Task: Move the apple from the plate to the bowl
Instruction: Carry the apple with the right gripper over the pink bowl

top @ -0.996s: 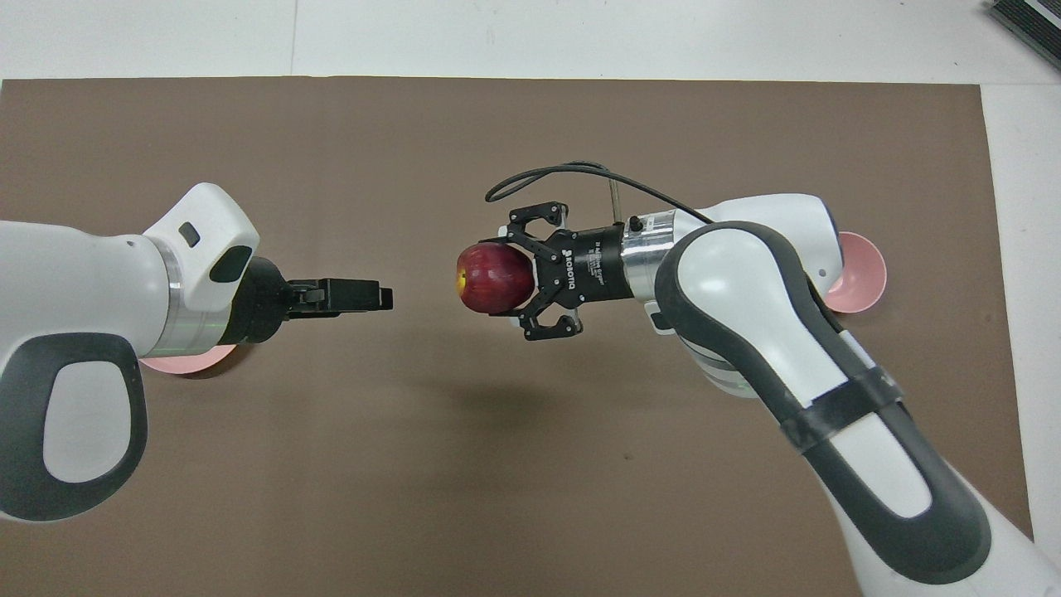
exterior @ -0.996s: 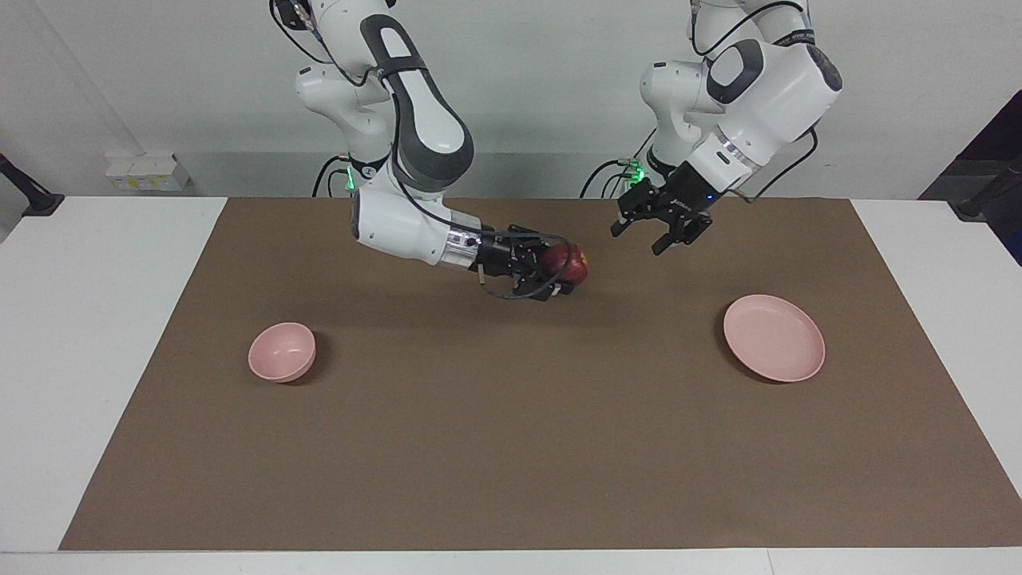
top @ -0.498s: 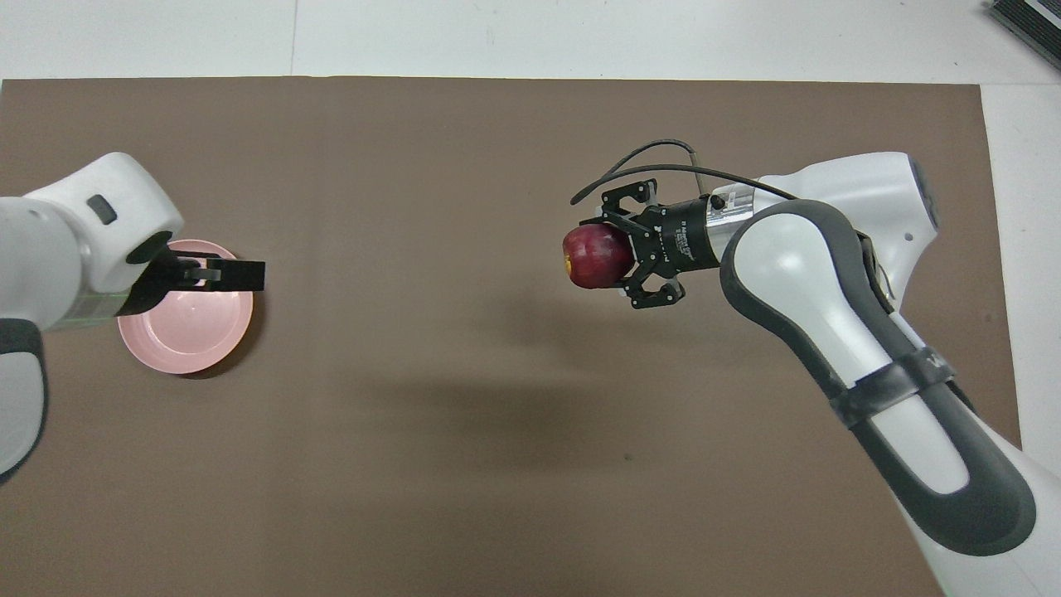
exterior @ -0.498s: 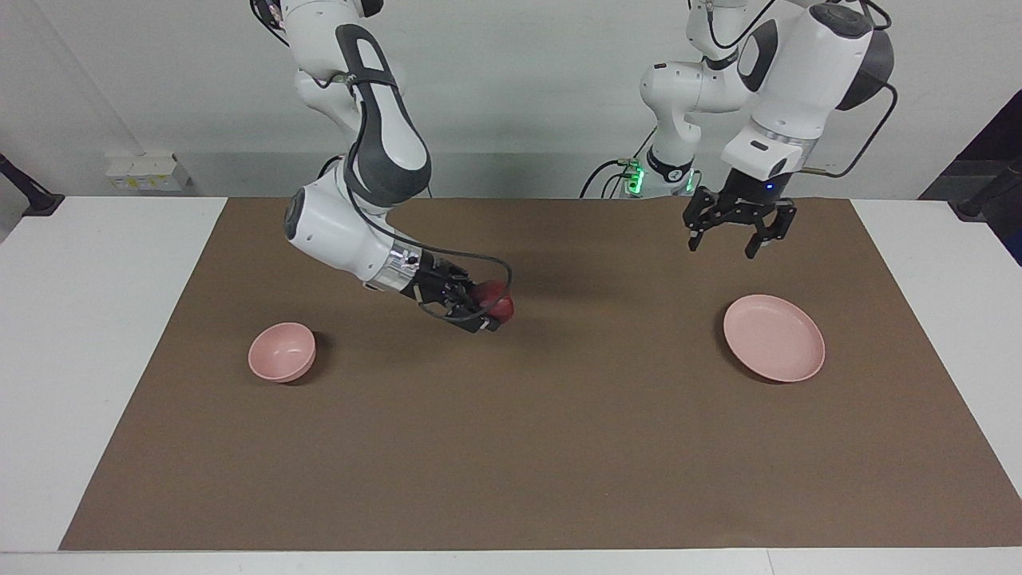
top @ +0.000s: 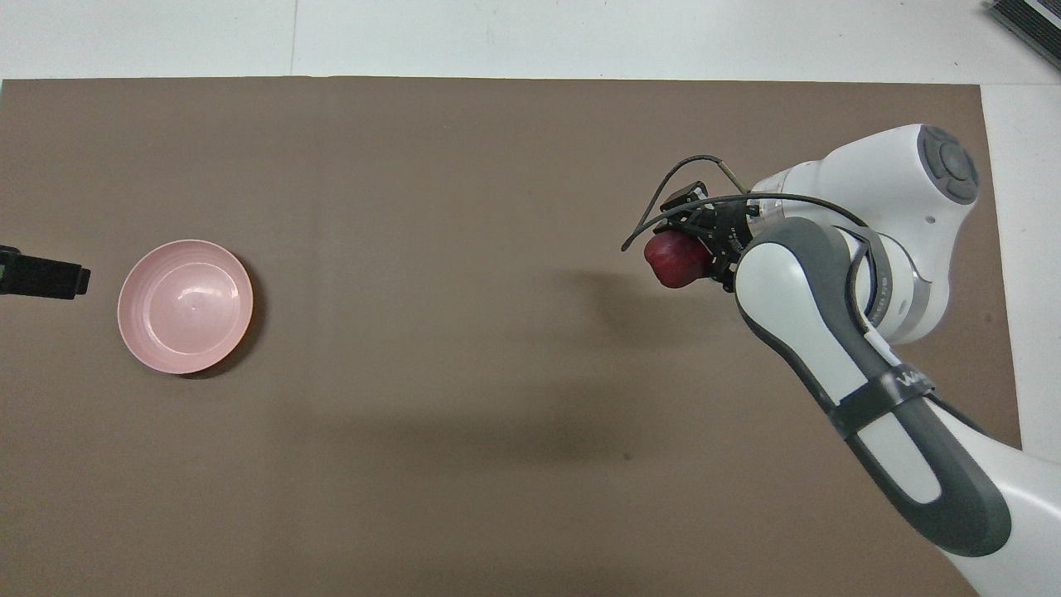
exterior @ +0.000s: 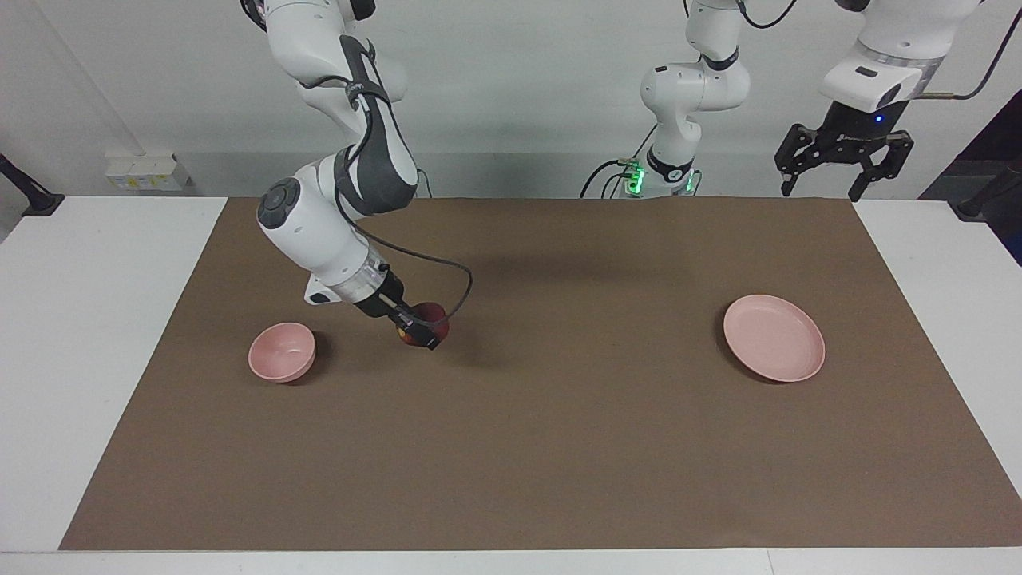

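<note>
My right gripper [exterior: 421, 327] is shut on the dark red apple [exterior: 435, 321], held low over the brown mat beside the small pink bowl [exterior: 281, 351], on the bowl's side toward the table's middle. In the overhead view the apple [top: 678, 259] shows at the right gripper [top: 692, 247], and the right arm hides the bowl. The flat pink plate [exterior: 773, 337] lies bare at the left arm's end, also seen as the plate [top: 184, 305]. My left gripper [exterior: 834, 172] hangs open and high, holding nothing. Only the left gripper's tip [top: 73, 280] shows from overhead, beside the plate.
A brown mat [exterior: 559, 431] covers most of the white table [exterior: 96, 335]. A black cable [exterior: 447, 267] loops from the right wrist around the apple. Small white boxes [exterior: 148, 172] sit by the wall at the right arm's end.
The right gripper carried the apple from over the table's middle down and toward the bowl. The left gripper stayed open, rose and drew back past the plate toward its end of the table.
</note>
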Available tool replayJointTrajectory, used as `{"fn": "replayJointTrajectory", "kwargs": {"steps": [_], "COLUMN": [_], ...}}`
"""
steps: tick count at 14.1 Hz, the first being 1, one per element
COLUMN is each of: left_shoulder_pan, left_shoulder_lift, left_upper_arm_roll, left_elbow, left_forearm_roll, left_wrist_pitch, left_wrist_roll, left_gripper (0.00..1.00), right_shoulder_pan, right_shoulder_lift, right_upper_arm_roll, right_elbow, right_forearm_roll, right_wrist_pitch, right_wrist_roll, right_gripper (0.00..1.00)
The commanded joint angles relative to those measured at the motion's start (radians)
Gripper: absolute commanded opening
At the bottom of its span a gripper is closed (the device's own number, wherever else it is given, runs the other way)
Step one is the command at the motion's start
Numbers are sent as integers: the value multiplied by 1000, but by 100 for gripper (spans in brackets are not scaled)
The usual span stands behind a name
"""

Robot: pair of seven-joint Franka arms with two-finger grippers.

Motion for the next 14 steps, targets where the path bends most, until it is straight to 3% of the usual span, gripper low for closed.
{"fn": "replayJointTrajectory", "kwargs": {"steps": [1, 7, 10, 14], "left_shoulder_pan": [6, 19, 19, 16], "left_shoulder_lift": [119, 105, 99, 87], "left_upper_arm_roll": [-7, -2, -4, -5], "left_elbow": [177, 170, 166, 159], "left_forearm_roll": [-3, -39, -36, -37], "left_wrist_pitch": [-109, -125, -114, -114], "left_wrist_roll": [11, 5, 0, -4], "left_gripper": [100, 100, 100, 100], "right_shoulder_pan": [-52, -138, -173, -233], "right_shoulder_lift": [19, 7, 5, -42], "right_upper_arm_roll": [12, 12, 9, 10], "right_elbow": [20, 27, 12, -92], "right_forearm_roll": [-96, -355, -403, -460], "right_wrist_pitch": [25, 88, 131, 177], "right_wrist_roll": [-155, -451, -545, -577], "right_gripper": [0, 0, 0, 0]}}
